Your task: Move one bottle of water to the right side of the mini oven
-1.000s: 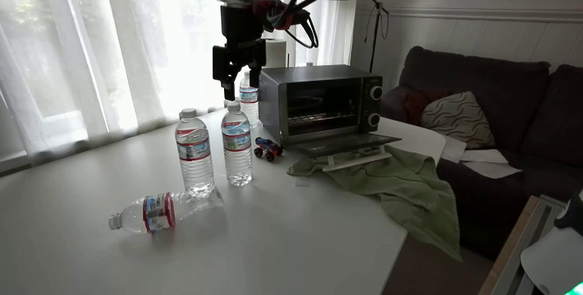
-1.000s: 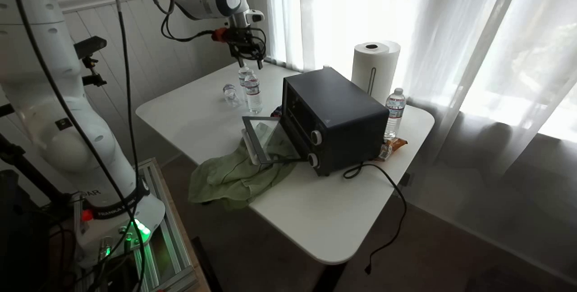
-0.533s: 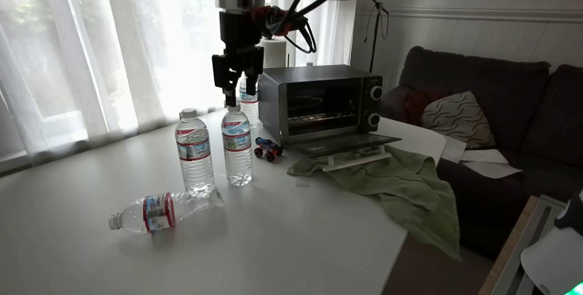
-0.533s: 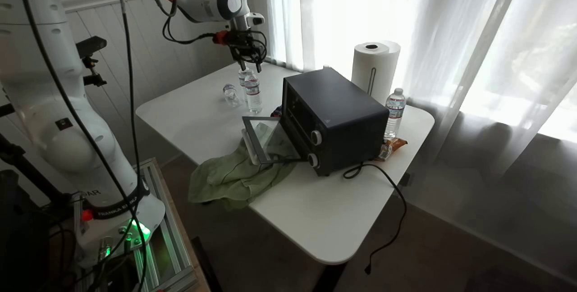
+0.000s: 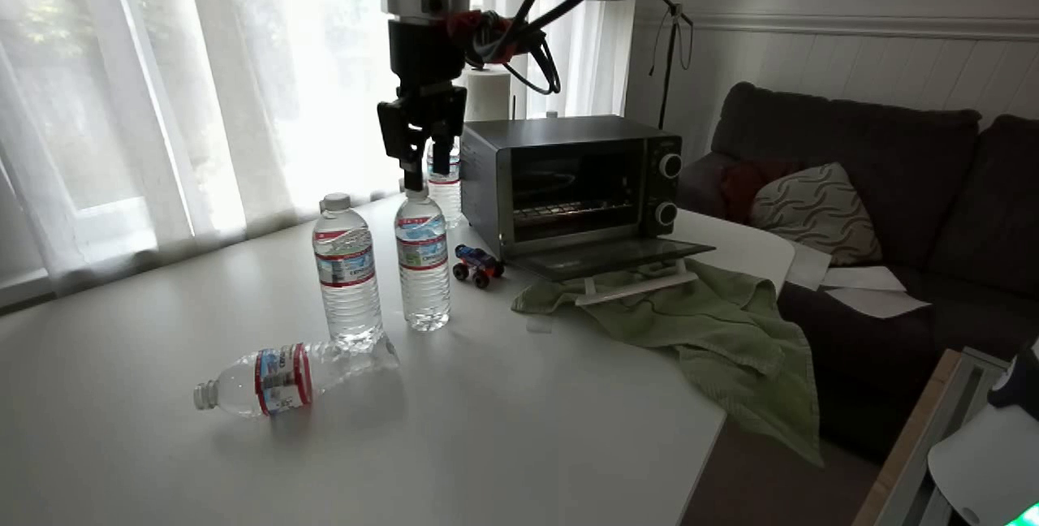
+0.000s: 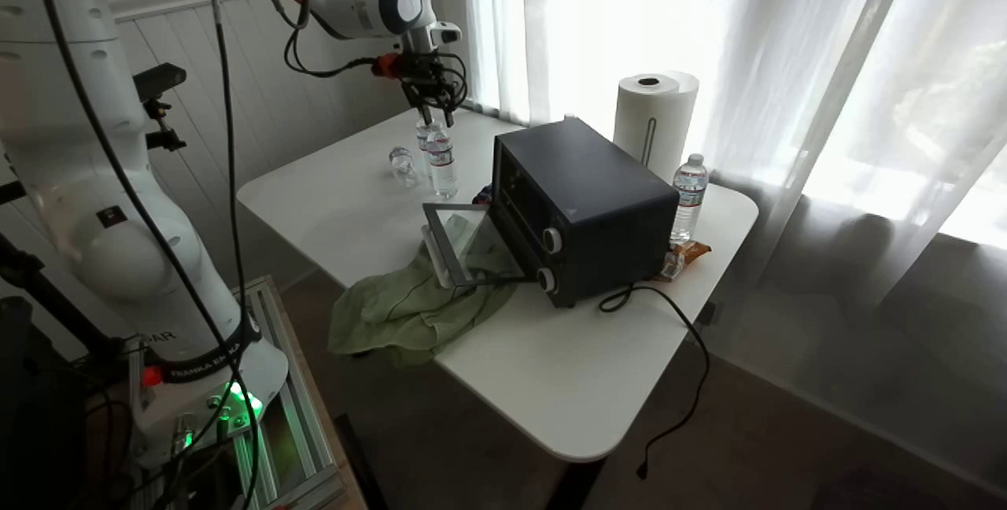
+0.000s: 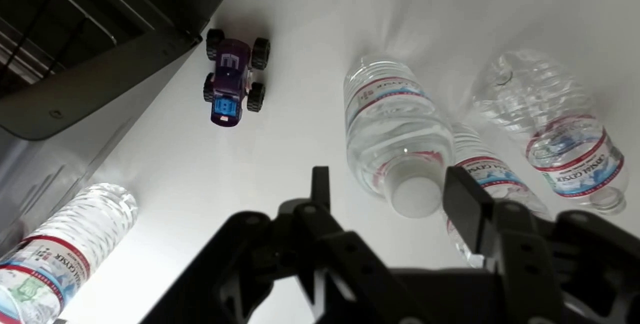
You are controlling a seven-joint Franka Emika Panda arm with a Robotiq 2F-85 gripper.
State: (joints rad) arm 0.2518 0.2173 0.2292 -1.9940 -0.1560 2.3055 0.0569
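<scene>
Several clear bottles of water with white caps are in view. My gripper point(image 7: 385, 179) is above one upright bottle of water point(image 7: 390, 114); its cap shows between the parted fingers, nearer the right-hand one. Nothing is gripped, and whether a finger touches the cap I cannot tell. In both exterior views the gripper point(image 5: 428, 177) point(image 6: 438, 122) hangs at the top of that bottle point(image 5: 423, 274) point(image 6: 443, 171). The dark mini oven point(image 5: 568, 132) point(image 6: 586, 171) stands nearby, its glass door lowered. Another bottle point(image 6: 689, 195) stands behind the oven, near the control-knob end.
A second upright bottle point(image 5: 349, 274) and a lying one point(image 5: 280, 380) are close by. Another bottle point(image 7: 65, 254) stands beside the oven. A toy truck point(image 5: 479, 266), green towel point(image 5: 730, 323), paper towel roll point(image 6: 653, 120), snack wrapper point(image 6: 684, 260) and power cord point(image 6: 700, 384) surround the oven.
My gripper has come down a little toward the bottle cap, and its fingers have drawn closer together. The bottles and the oven stay where they were.
</scene>
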